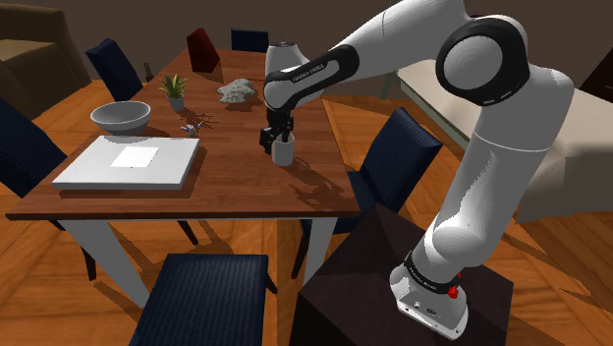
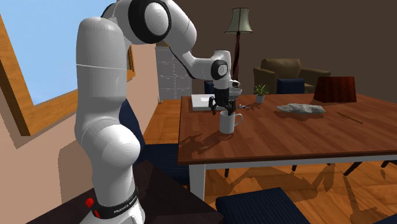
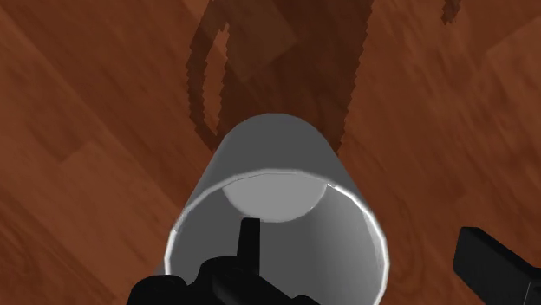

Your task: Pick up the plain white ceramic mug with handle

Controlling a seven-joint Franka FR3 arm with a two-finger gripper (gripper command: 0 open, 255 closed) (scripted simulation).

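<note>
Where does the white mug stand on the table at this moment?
In the shoulder view the white mug stands upright toward the right side of the wooden table, directly under the pincer; the grey lump lies beyond it.

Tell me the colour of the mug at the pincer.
The mug is plain white, clearest in the second exterior view.

Dining rm w/ warm wood-plank floor (image 1: 560, 285). Wood tabletop (image 1: 246, 187) on white legs, dark-blue chairs round it. In the shoulder view one chair (image 1: 398, 157) is at the tabletop's 3 o'clock, one (image 1: 201, 295) at 6, others at 9 (image 1: 20, 147) and 12 (image 1: 249, 39). In the second exterior view a window (image 2: 44, 44) w/ blue sky is at 9 o'clock, tan wall (image 2: 38, 146) below it. White drawer cabinet (image 2: 170, 73) and floor lamp (image 2: 238, 22) at 12, brown armchair (image 2: 283, 70) approx. 1. Light directional, hard-edged shadows.
</note>
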